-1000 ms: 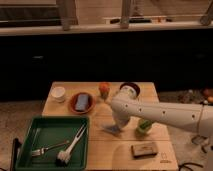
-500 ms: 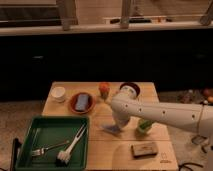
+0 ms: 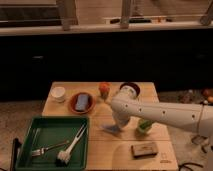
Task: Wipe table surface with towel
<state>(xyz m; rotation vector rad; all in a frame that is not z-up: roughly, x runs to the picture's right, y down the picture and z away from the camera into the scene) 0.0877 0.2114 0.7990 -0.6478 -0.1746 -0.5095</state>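
Note:
The table surface (image 3: pixel 100 150) is a pale wooden top with plank lines. The towel (image 3: pixel 110 130), a small pale blue-grey cloth, lies near the table's middle. My gripper (image 3: pixel 118 123) is at the end of the white arm (image 3: pixel 165 114), which reaches in from the right. It points down onto the towel's right edge and hides part of it.
A green tray (image 3: pixel 30 131) at the front left holds a fork and a brush. A red plate (image 3: pixel 74 105) carries a dark blue piece (image 3: pixel 83 101). A white cup (image 3: pixel 59 93), an orange object (image 3: pixel 104 89), a green object (image 3: pixel 144 126) and a brown block (image 3: pixel 145 149) stand around.

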